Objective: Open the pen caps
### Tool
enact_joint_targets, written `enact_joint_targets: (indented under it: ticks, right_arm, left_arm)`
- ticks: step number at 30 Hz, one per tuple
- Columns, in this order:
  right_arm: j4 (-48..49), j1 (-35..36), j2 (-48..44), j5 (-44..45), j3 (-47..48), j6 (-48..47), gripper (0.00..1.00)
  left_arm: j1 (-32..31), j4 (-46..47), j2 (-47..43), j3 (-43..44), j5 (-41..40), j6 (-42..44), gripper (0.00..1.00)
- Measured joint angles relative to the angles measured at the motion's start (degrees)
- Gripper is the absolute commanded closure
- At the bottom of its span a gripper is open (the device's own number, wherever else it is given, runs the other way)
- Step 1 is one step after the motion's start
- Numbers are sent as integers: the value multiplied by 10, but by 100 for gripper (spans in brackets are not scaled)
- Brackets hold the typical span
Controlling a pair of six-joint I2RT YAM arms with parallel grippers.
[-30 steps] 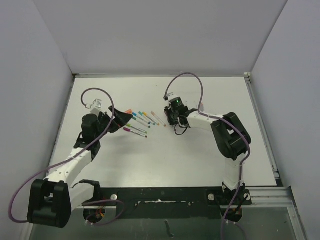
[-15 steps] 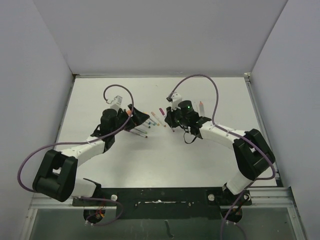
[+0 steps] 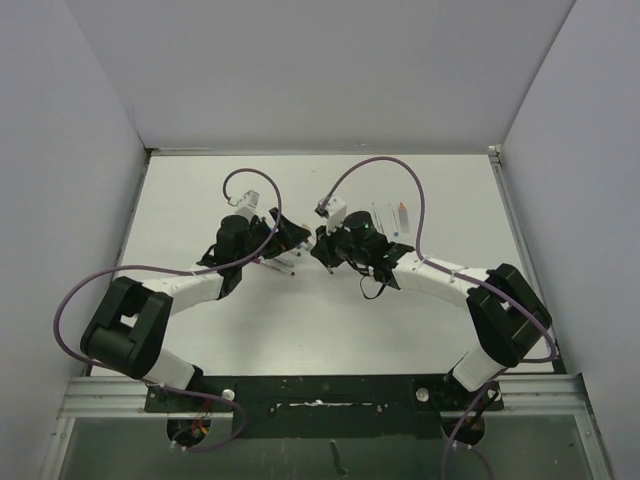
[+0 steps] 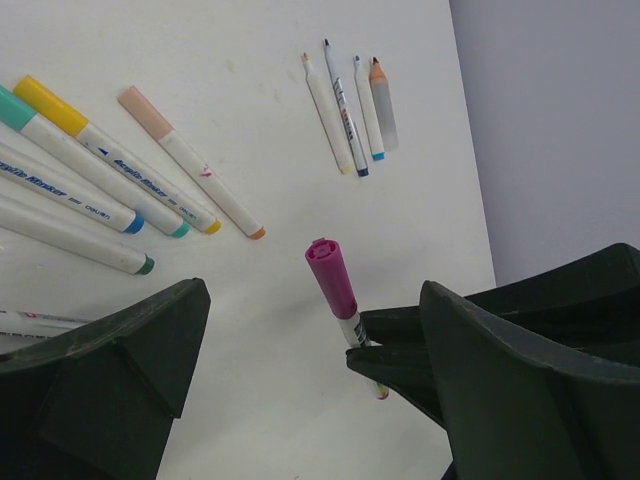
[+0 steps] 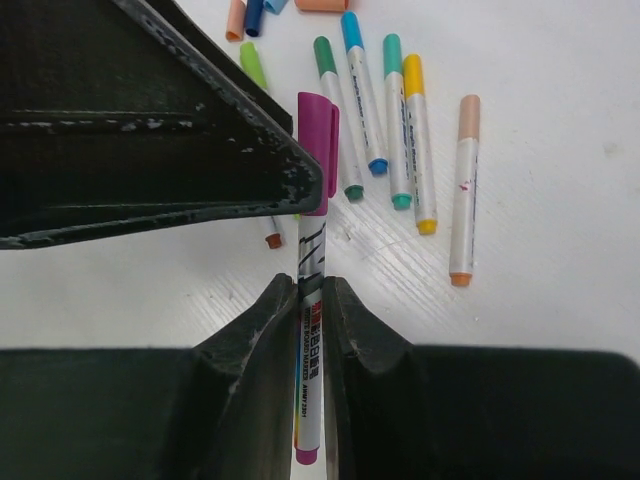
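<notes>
Tabletop white, pens, pen caps strewn; grey walls three sides.

The top camera looks down from high behind the bases onto the whole table. Both wrist cameras sit low and close, sharing the magenta-capped pen.

On the table, a row of capped pens lies left of four uncapped pens.
</notes>
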Motion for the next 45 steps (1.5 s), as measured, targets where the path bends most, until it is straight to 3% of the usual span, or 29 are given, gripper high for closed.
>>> enact_joint_targets:
  ticks: [24,27,30,33,35,40,45]
  right_arm:
    - [17,12,0,-22,-1,-14,100]
    - [17,13,0,-22,-1,-14,100]
    - [17,13,0,-22,-1,-15,98]
    - [17,14,0,-20,-1,-16,72]
    - [17,14,0,-21,0,-16,61]
    - [17,16,0,-21,0,-21,58]
    - [17,16,0,-21,5,-21,67]
  left_arm:
    - [-4,50,23,4,9,-21,69]
    - [-5,55,23,4,10,-22,81]
    - [-5,59,23,4,10,-27,100]
    - [-7,67,24,4,13,-30,100]
    - [-7,68,24,4,14,-32,100]
    - [-9,69,24,4,15,-34,100]
    - [-15,70,24,4,15,-36,100]
